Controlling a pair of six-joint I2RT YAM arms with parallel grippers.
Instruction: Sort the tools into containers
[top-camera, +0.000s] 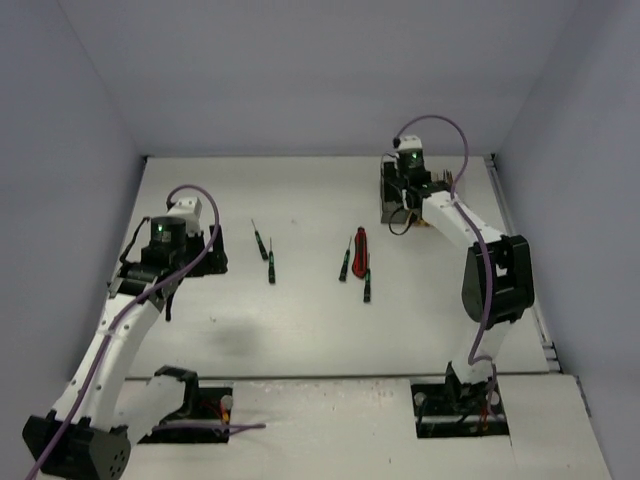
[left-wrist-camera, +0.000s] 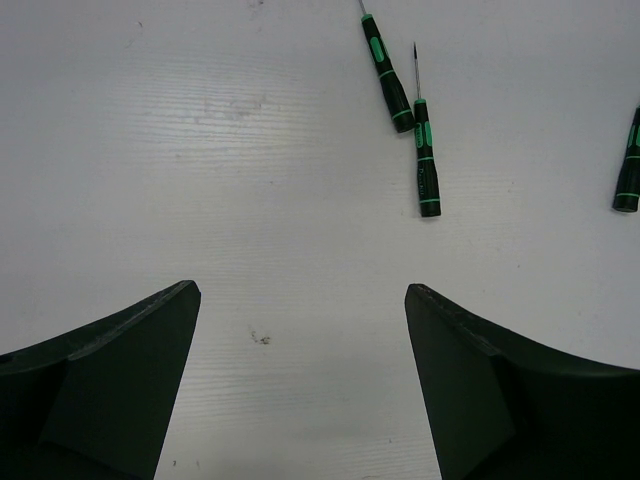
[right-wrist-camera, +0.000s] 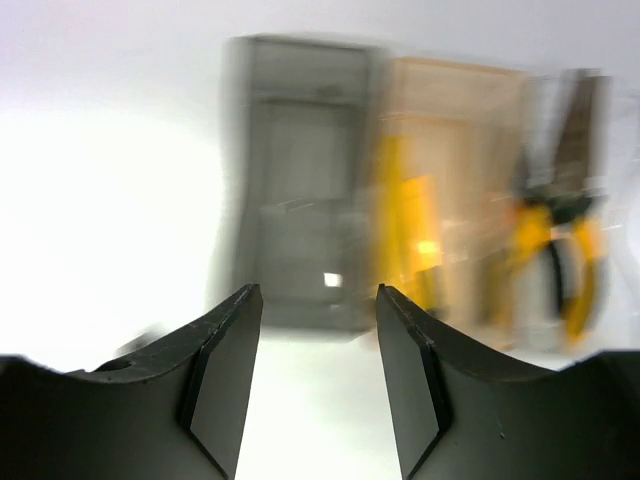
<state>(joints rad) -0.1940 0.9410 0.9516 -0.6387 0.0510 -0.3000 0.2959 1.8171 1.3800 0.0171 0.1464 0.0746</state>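
The left gripper (left-wrist-camera: 300, 288) hangs wide open and empty above the table (left-wrist-camera: 150, 150), facing two screwdrivers (left-wrist-camera: 427, 160) that lie close together, tips away from it. The likely step is to pick one of them. To do it well, the jaws should come down across the thick black-green handle rather than the thin shaft, and over the nearer one alone, since its tip lies just beside the other's handle. The right gripper (right-wrist-camera: 317, 292) is at the far bins with its jaws parted and nothing between them. It looks best lifted clear of the bin walls before it swings toward the red knife (top-camera: 361, 243) and the two other screwdrivers at mid-table. The right wrist view is badly smeared. A grey bin (right-wrist-camera: 300, 180) and an amber bin (right-wrist-camera: 455, 150) can be made out, with something yellow in the amber one and pliers (right-wrist-camera: 560, 240) to the right. Whether a clear bin holds the pliers cannot be told. From above, the right arm hides most of the bins.
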